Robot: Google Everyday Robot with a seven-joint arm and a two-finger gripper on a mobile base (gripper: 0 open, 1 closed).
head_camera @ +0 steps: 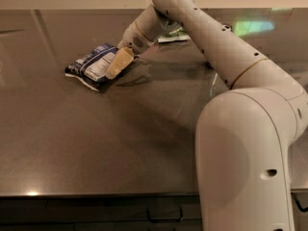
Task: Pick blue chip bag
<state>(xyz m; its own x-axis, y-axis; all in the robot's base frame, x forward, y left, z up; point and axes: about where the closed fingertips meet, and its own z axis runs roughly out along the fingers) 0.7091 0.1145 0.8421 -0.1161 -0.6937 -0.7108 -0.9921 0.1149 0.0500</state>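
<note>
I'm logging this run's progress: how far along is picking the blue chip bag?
The approach looks done: the pincer sits at the right end of the blue chip bag, overlapping it in this view. In hand: securing a grip, though whether I have one yet cannot be told. Left: the lift, since the bag lies flat on the countertop.

White rounded arm (216, 44) with dark screw holes and a thin tan ring; tan gripper (119, 64) at the blue chip bag (90, 66).

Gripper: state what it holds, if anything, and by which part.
It cannot be told. The gripper sits at the picture-right end of the blue chip bag, which lies on the table; no grip is visible.
</note>
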